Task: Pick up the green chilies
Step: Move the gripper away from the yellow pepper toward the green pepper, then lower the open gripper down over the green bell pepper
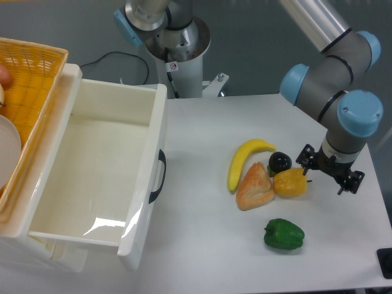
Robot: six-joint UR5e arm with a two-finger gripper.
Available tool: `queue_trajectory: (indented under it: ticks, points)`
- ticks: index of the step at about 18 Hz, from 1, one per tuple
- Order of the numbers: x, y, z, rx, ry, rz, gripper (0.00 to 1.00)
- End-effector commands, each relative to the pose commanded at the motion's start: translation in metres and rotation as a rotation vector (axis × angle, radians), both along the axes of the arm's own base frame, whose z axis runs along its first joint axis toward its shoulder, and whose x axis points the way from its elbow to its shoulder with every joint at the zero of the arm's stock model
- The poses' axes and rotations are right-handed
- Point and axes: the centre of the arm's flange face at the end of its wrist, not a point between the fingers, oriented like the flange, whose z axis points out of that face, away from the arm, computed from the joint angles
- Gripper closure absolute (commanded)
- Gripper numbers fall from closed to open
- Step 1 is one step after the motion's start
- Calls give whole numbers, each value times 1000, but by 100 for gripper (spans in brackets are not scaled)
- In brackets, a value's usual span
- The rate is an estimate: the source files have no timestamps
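Note:
The green chilies (283,234) are one glossy dark-green pepper-shaped piece lying on the white table (202,245) near its front right. My gripper (331,168) hangs from the arm's wrist at the right, up and to the right of the green piece and well apart from it. It sits just to the right of a yellow pepper (290,182). Its black finger links stand spread wide and nothing is between them. The fingertips are partly hidden under the wrist.
A banana (245,160), a tan bread piece (254,187) and a small black round fruit (280,162) cluster beside the yellow pepper. A large white bin (98,177) fills the left. A yellow basket (30,92) stands to the left of it. A dark object (386,263) sits at the right edge.

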Motion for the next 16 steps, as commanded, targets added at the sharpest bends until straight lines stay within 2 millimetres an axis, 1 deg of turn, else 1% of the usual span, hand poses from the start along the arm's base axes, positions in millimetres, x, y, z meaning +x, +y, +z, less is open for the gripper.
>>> queue_trajectory:
  ticks: [1, 3, 4, 6, 7, 9, 10, 12, 13, 16]
  points:
    - [-1, 4, -1, 7, 6, -7, 0]
    - [3, 29, -10, 21, 44, -39, 0]
    - [10, 36, -12, 20, 48, -55, 0]
    - [16, 45, -15, 23, 46, -92, 0]
    - [21, 53, -16, 16, 50, -156, 0]
    - [19, 57, -18, 5, 63, -295, 0]
    - [14, 58, -20, 15, 71, -330, 0]
    - [13, 64, -22, 39, 99, -358, 0]
    - [11, 68, -29, 39, 102, -392, 0]
    - [8, 84, -29, 39, 131, -547, 0]
